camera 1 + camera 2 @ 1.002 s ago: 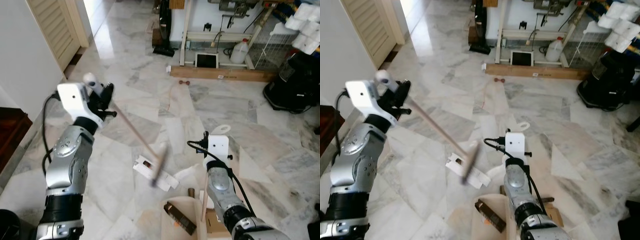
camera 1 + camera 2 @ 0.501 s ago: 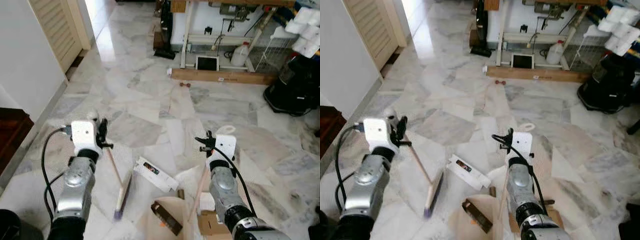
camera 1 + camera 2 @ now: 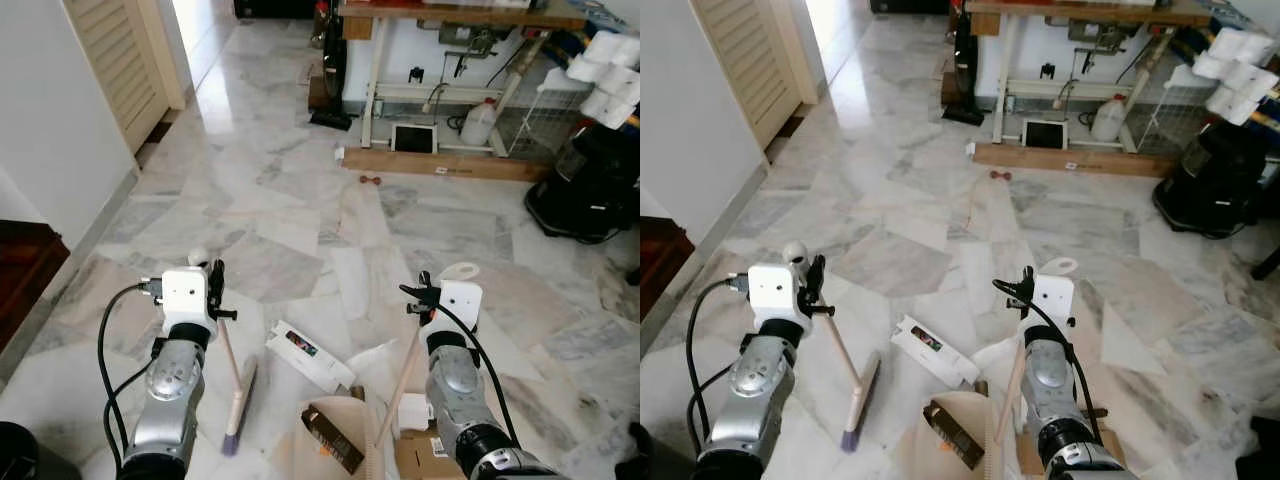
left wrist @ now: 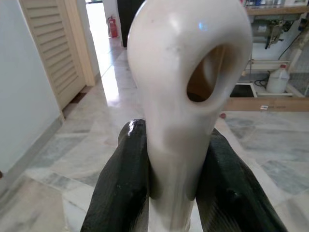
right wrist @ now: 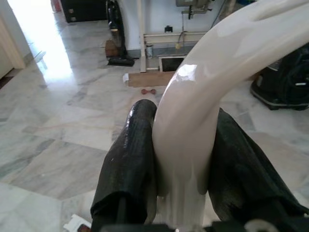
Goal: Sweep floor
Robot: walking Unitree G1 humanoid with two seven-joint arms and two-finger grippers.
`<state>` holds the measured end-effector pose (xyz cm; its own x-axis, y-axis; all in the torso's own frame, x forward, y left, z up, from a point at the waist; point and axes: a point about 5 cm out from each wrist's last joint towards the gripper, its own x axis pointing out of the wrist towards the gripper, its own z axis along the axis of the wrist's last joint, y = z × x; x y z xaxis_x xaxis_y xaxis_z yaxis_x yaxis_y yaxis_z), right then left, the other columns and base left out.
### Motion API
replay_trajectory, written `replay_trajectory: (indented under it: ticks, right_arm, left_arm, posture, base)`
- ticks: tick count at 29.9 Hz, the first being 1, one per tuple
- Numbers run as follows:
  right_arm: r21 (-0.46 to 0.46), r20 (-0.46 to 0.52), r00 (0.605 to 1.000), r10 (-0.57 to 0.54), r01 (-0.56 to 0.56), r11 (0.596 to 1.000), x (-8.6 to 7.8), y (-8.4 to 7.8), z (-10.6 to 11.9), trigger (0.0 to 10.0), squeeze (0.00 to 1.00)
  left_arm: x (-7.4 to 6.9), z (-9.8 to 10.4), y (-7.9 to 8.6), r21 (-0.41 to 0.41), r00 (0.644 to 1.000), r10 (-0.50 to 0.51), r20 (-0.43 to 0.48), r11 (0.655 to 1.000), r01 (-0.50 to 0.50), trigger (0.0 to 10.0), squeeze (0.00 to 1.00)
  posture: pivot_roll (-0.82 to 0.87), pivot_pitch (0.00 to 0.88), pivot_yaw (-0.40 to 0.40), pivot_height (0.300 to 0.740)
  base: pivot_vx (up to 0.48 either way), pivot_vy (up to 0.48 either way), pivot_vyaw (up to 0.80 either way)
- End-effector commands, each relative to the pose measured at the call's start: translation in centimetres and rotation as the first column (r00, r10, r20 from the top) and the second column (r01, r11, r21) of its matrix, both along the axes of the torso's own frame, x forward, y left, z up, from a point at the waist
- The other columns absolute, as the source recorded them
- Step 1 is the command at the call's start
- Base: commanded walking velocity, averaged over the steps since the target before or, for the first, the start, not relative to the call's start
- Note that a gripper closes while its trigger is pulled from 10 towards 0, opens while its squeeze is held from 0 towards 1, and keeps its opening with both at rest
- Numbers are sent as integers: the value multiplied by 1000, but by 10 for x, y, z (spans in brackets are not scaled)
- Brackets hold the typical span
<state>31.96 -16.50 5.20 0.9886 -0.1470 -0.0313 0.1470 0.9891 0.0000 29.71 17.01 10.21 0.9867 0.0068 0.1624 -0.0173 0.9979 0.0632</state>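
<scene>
- Left gripper (image 4: 171, 193) clamps the broom (image 3: 232, 385) handle's white tip; bristles rest on the marble floor (image 3: 300, 200) beside a white box (image 3: 308, 355).
- Right gripper (image 5: 181, 193) clamps the dustpan (image 3: 395, 400) handle, pan by cardboard litter (image 3: 332, 440).

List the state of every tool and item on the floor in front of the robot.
Left tool: shut on the cream-handled wooden broom, bristle head down on the marble floor.
Right tool: shut on the cream-handled dustpan, pan on the floor.
Flat white carton: lying outside the pan.
Brown box: lying on the pan.
</scene>
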Motion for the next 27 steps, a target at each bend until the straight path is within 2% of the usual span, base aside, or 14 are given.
replay_trajectory:
  ticks: [1, 11, 21, 27]
  right_arm:
    - [-1, 50, 999, -5, 5, 1000, 2, -5, 8, 10000, 0]
    - [-17, 65, 998, -4, 5, 1000, 3, -10, 11, 10000, 0]
    - [-22, 81, 997, -7, 8, 1000, -5, -12, 7, 10000, 0]
    - [-34, 125, 992, 0, 4, 999, -2, -13, 17, 10000, 0]
  left_arm:
    - [-1, -2, 0, -1, 1000, 17, 18, 1000, -17, 10000, 0]
    - [-4, -9, -1, -2, 999, 19, 32, 1000, -19, 10000, 0]
    - [-4, -10, 4, 15, 998, 24, 52, 1000, -25, 10000, 0]
    - [-4, -8, 5, 15, 998, 30, 62, 999, -31, 10000, 0]
  posture:
    - [82, 0, -38, 740]
    - [73, 0, -37, 740]
    - [66, 0, -29, 740]
    - [59, 0, -27, 740]
  base:
    - [0, 0, 0]
    - [0, 0, 0]
    - [0, 0, 0]
    - [0, 0, 0]
